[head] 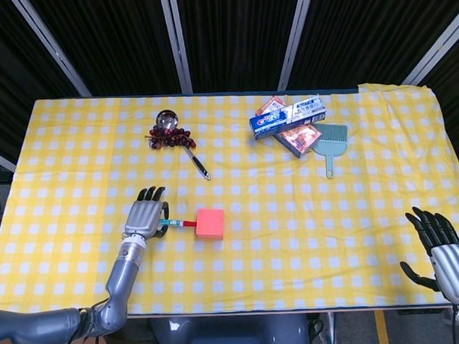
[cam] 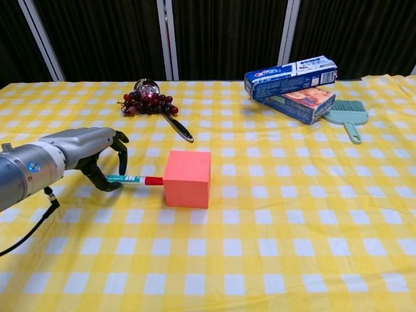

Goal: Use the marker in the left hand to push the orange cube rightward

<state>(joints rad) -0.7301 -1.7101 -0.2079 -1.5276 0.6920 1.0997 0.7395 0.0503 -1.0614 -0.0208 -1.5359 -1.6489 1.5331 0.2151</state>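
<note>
An orange cube (head: 210,223) (cam: 187,179) sits on the yellow checked tablecloth, left of the middle. My left hand (head: 146,217) (cam: 97,156) grips a marker (head: 177,222) (cam: 134,179) with a green-and-white barrel and a red tip, lying level. The red tip touches the cube's left face. My right hand (head: 445,259) hangs at the table's front right corner, fingers spread and holding nothing; it shows only in the head view.
At the back left lie a bunch of dark grapes (head: 170,137) (cam: 147,102) and a metal spoon (head: 192,158) (cam: 175,125). At the back right are a toothpaste box (head: 287,116) (cam: 291,76) on another box, and a teal dustpan brush (head: 331,144) (cam: 346,117).
</note>
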